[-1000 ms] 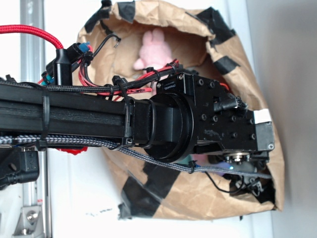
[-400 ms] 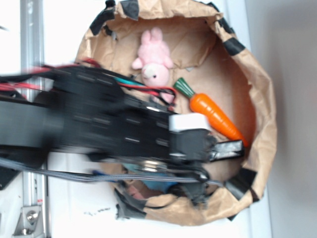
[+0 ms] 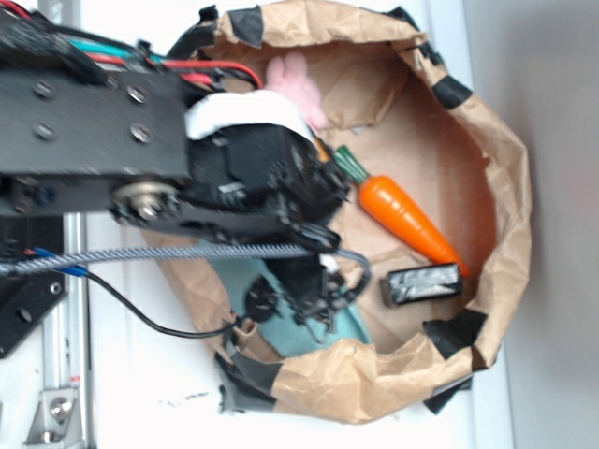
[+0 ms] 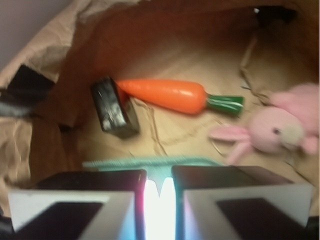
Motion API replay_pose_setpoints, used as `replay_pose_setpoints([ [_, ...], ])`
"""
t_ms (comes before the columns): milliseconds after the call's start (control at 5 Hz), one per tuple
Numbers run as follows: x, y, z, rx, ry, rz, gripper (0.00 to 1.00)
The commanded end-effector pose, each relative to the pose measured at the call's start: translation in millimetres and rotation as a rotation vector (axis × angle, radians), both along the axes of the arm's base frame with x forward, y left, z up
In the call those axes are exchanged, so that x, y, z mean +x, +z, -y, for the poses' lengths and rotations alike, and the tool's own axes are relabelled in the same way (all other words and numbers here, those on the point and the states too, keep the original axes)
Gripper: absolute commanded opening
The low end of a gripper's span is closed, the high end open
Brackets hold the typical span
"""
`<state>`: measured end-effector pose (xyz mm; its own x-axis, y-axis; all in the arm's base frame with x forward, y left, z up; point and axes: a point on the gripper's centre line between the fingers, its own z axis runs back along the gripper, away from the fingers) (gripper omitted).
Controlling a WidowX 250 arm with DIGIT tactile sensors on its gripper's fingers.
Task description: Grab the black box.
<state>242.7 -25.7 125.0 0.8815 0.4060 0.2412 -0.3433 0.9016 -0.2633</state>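
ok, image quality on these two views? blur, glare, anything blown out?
Exterior: arm slightly soft, black box and carrot fairly sharp, white surround near clipping. Wrist: soft overall, gripper fingers close and defocused, blown-out glare in the gap between them; the box shows glossy highlights, the pink bunny is blurred.

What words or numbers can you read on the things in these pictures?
None can be read.
Black box: shiny and blurred, no letters show.
Toy carrot: plain orange, no writing.
Pink bunny: no tag or words seen.
Paper bag: only black tape patches, no print.
Robot arm: screws and cables, any label too blurred to read.
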Motion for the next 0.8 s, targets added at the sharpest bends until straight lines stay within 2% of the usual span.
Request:
replay_pose_setpoints([
  [0,36,-6,-4,0.083,-0.021,0.004,1.00],
  [200,56,-28,1,0.098,-0.019,-0.040,1.00],
  [400,70,-43,24,0.045,-0.134,-0.033,1.00],
  [600,79,-54,41,0.052,-0.202,-0.013,1.00],
])
